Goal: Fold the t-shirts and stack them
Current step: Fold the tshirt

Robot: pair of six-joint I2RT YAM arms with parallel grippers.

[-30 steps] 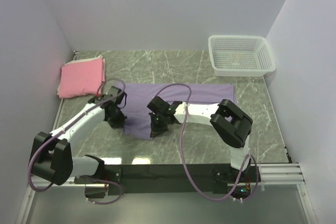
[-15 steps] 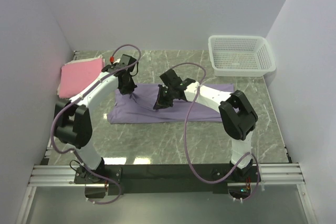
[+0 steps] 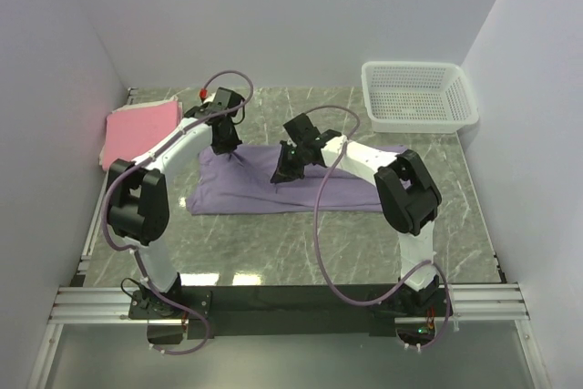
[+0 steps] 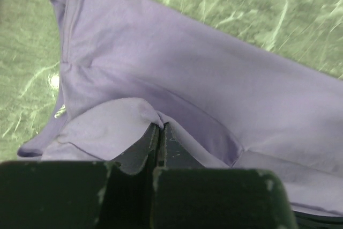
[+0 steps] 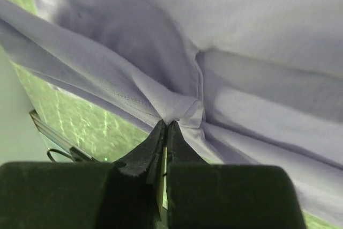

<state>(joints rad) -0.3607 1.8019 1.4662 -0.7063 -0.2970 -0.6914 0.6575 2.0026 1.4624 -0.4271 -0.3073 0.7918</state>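
Lying as a long band across the middle of the overhead frame, the lavender t-shirt point(image 3: 273, 193) rested on the green marble table point(image 3: 273, 243). The left gripper point(image 3: 226, 147) was clamped tight on a fold of its cloth at the band's upper left edge. The right gripper point(image 3: 283, 173) pinched another fold near the middle. Both wrist views showed fingers pressed together with purple fabric caught between them. The pink t-shirt point(image 3: 138, 129) sat folded at the upper left, beside the wall. A white mesh basket point(image 3: 419, 96) stood at the upper right.
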